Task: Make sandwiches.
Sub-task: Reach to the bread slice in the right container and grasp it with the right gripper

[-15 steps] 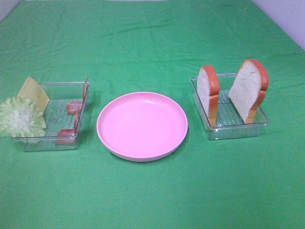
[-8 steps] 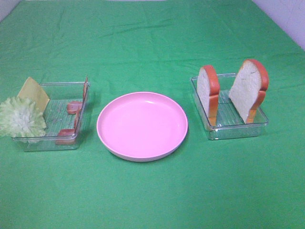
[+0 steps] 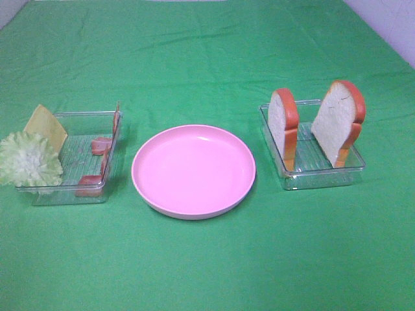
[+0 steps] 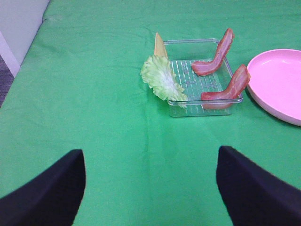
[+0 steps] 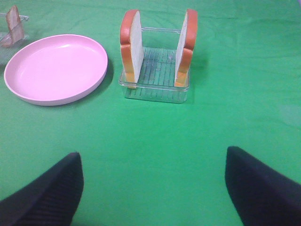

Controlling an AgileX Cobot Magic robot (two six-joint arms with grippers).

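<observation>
Nothing has shifted in the last second. Two bread slices (image 3: pixel 283 126) stand on edge, rounded tops up, in the right tray (image 3: pixel 324 176): the one nearer the plate is upright, the outer slice (image 3: pixel 338 123) leans. Beside them sits one pink plate (image 3: pixel 193 170). Past it, the left tray (image 3: pixel 84 115) holds two bacon strips (image 4: pixel 218 54), one lettuce leaf (image 4: pixel 162 77) and one cheese square (image 4: pixel 160 46). My left gripper (image 4: pixel 149 155) and right gripper (image 5: pixel 153 153) hang spread wide, holding nothing, with green cloth (image 5: pixel 150 127) between them and the trays.

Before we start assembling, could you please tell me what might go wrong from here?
The bread slices stand on edge in their clear tray; a nudge could topple them. The lettuce overhangs the fillings tray and might slip onto the green cloth when the cheese is pulled out.
</observation>
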